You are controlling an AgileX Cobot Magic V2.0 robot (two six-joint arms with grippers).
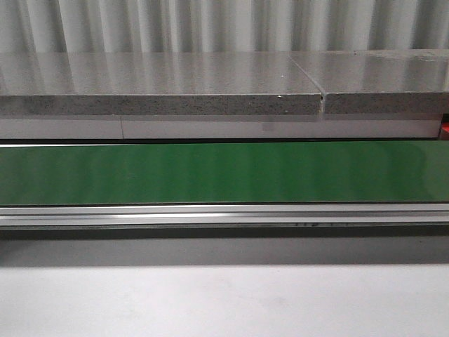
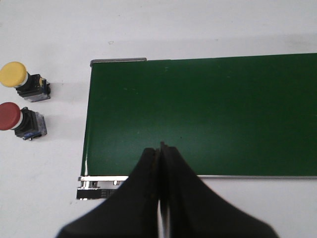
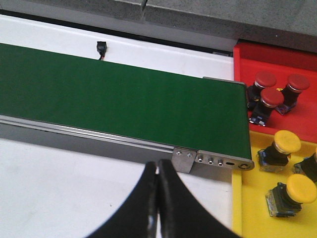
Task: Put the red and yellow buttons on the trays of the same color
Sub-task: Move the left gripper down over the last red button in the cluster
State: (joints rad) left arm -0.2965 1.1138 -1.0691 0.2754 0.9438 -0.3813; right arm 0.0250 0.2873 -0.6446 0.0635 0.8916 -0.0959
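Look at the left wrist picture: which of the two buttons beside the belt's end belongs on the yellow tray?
The yellow-capped button, lying on the white table next to the red-capped button. Cap colour alone separates them; both are off the green belt.

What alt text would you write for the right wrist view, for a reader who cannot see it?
A shut right gripper hangs over a white table beside a green conveyor belt. At the belt's end, a red tray holds three red buttons and a yellow tray holds yellow buttons.

No readable text, label, brand, number or sign is showing on anything in any of these views.
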